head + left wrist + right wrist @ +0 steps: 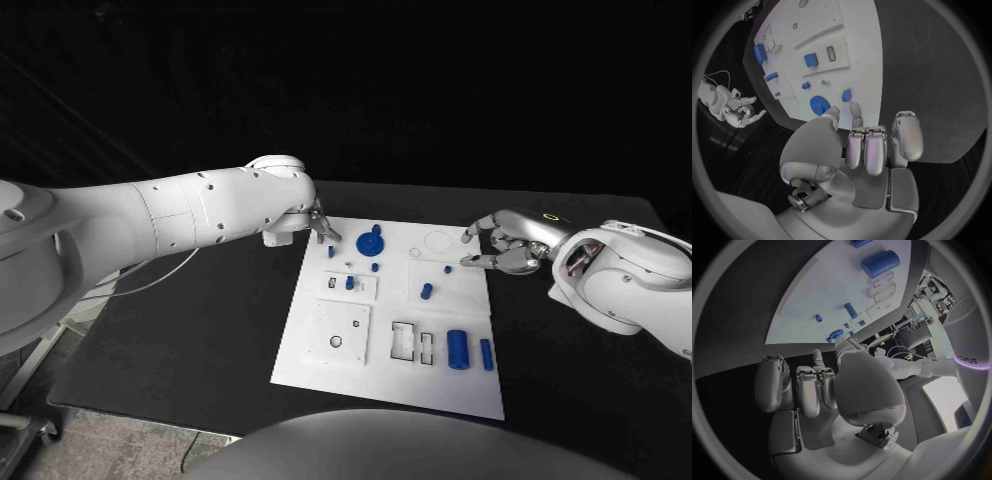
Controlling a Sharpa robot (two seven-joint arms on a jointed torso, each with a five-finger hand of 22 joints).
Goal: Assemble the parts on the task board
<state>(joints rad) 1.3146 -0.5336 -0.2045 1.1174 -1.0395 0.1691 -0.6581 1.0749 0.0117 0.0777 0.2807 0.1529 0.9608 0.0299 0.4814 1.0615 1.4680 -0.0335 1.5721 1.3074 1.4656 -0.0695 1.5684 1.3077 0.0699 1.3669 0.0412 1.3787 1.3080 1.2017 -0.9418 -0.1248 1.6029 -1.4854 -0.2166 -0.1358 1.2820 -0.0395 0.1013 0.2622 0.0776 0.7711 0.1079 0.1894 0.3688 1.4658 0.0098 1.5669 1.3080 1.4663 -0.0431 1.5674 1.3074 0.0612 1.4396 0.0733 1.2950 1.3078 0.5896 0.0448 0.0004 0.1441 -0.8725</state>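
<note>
task board: white plate (450,385) flat on the black table (577,370), lying between the two hands; its far left corner is just beside the left hand, its far right edge just beside the right hand.
gear: round blue part (371,241) on the far end of the board, near the left hand's fingertips, apart from them.
small pegs: one blue peg (330,251) nearest the left hand; others (349,283) and (427,291) sit toward the board's middle, between the hands.
large cylinder: blue, lying on its side (457,349) at the near end of the board, well apart from both hands; a slimmer blue piece (488,354) just beside it.
left hand: (307,226) over the board's far left corner, fingers loosely curled, nothing in them; seen in the left wrist view (873,150).
right hand: (500,247) at the board's far right edge, fingers curled in with nothing held; seen in the right wrist view (817,390).
</note>
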